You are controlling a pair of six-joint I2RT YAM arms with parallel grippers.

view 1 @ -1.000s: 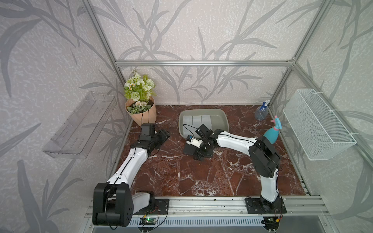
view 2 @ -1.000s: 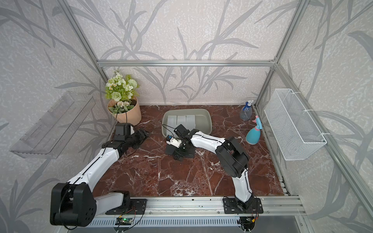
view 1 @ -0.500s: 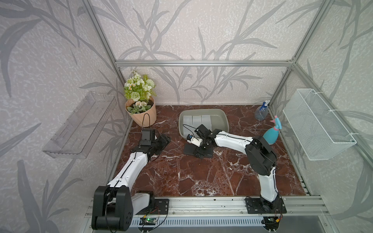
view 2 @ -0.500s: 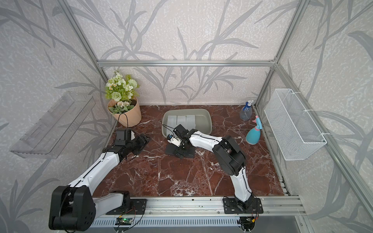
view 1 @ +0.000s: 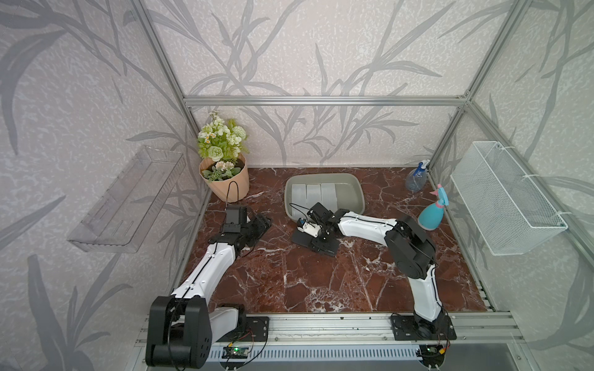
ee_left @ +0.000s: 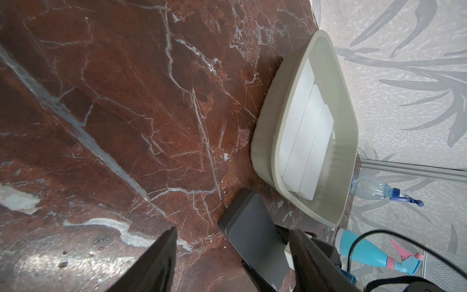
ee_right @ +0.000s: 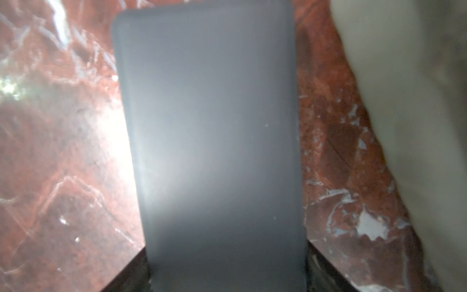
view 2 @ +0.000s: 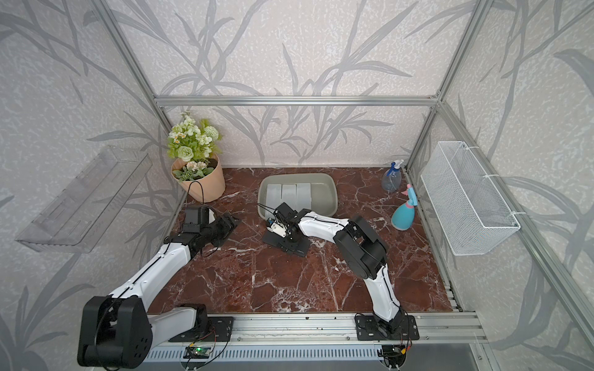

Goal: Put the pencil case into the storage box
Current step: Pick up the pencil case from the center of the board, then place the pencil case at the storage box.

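On the worktop (view 1: 321,282), just in front of the storage box (view 1: 357,190), the dark grey pencil case (view 1: 300,239) lies flat. The right gripper (view 1: 322,240) straddles it, fingers pressed against both long edges. Three pale cases (view 1: 314,194) lie side by side in the box. Well apart, the left gripper (ee_left: 232,230) hangs with fingers spread over bare worktop.

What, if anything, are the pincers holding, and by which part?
The left pincer is open and empty. The right pincer straddles the flat dark grey pencil case across its width; whether it grips cannot be told.
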